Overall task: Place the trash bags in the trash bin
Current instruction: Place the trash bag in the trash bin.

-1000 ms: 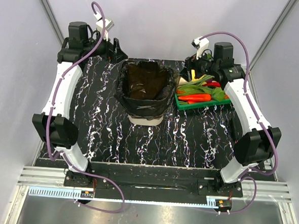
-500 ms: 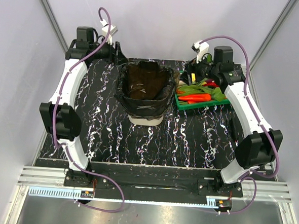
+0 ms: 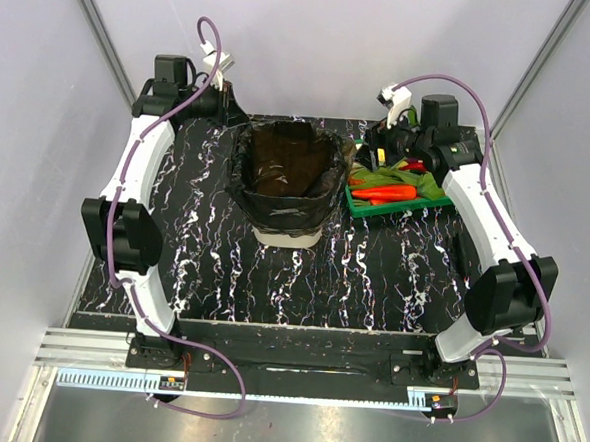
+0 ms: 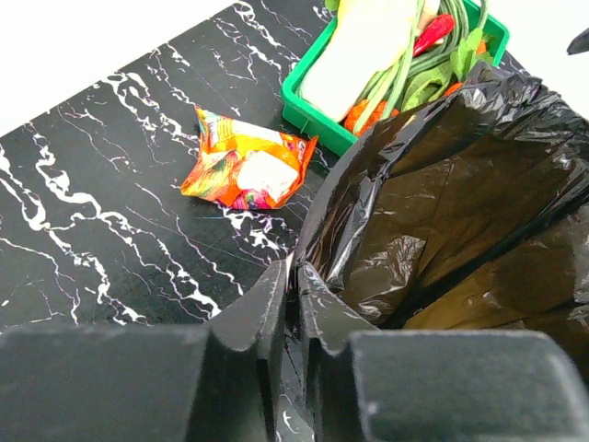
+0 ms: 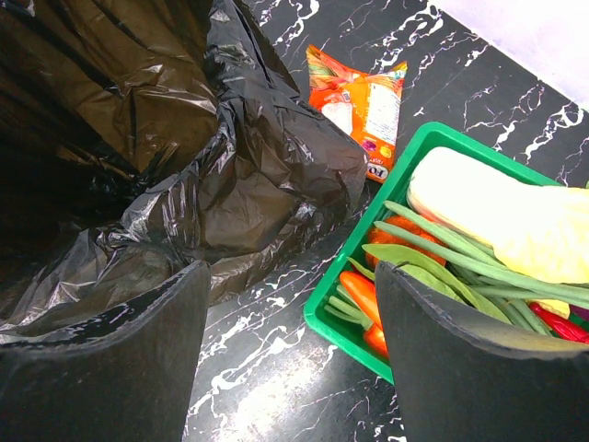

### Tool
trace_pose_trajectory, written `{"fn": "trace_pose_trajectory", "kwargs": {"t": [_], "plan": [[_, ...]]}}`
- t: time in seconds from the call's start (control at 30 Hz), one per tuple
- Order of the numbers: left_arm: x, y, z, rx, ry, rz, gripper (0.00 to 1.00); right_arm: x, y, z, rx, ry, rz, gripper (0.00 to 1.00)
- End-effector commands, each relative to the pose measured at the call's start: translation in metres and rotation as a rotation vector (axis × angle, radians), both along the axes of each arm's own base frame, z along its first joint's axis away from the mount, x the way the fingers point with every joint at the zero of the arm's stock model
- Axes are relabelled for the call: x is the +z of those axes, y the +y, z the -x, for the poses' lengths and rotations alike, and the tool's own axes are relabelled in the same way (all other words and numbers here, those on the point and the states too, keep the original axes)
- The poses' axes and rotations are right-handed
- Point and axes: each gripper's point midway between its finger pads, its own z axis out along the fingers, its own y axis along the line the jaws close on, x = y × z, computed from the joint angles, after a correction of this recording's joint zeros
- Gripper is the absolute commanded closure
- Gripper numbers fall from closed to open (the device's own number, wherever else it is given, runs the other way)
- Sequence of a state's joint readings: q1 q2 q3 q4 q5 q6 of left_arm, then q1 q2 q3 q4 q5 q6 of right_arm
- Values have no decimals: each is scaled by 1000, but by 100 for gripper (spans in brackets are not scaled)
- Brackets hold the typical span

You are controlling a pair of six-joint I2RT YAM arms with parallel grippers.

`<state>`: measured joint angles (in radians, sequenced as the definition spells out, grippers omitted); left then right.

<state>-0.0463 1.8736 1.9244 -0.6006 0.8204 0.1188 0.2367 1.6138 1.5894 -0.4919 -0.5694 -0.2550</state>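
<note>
We saw the left gripper (image 4: 294,276) nearly closed, seemingly pinching the rim of the trash bag (image 4: 442,184), while the right gripper (image 5: 290,276) hung wide open, empty, beside it.

A black, white-veined table (image 3: 372,276) carries a cream trash bin (image 3: 288,238) at far centre, with a green vegetable tray (image 3: 397,206) just to its right. An orange snack wrapper (image 4: 247,168) lies farther back, near both.

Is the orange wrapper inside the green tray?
No, the orange wrapper lies on the black table, outside the green tray.
</note>
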Motion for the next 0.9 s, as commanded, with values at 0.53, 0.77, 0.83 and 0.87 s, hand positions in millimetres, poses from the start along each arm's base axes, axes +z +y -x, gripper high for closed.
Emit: {"fn": "trace_pose_trajectory", "kwargs": {"t": [0.53, 0.77, 0.83, 0.87], "plan": [[-3, 12, -12, 23, -82, -48, 100, 19, 3, 5, 15, -64, -18, 22], [-26, 14, -12, 6, -65, -77, 96, 12, 6, 7, 28, -37, -30, 22], [-31, 13, -11, -1, -53, -76, 94, 9, 7, 7, 29, -31, -29, 22], [-34, 13, -11, -7, -48, -74, 93, 10, 7, 6, 30, -31, -31, 22]]}}
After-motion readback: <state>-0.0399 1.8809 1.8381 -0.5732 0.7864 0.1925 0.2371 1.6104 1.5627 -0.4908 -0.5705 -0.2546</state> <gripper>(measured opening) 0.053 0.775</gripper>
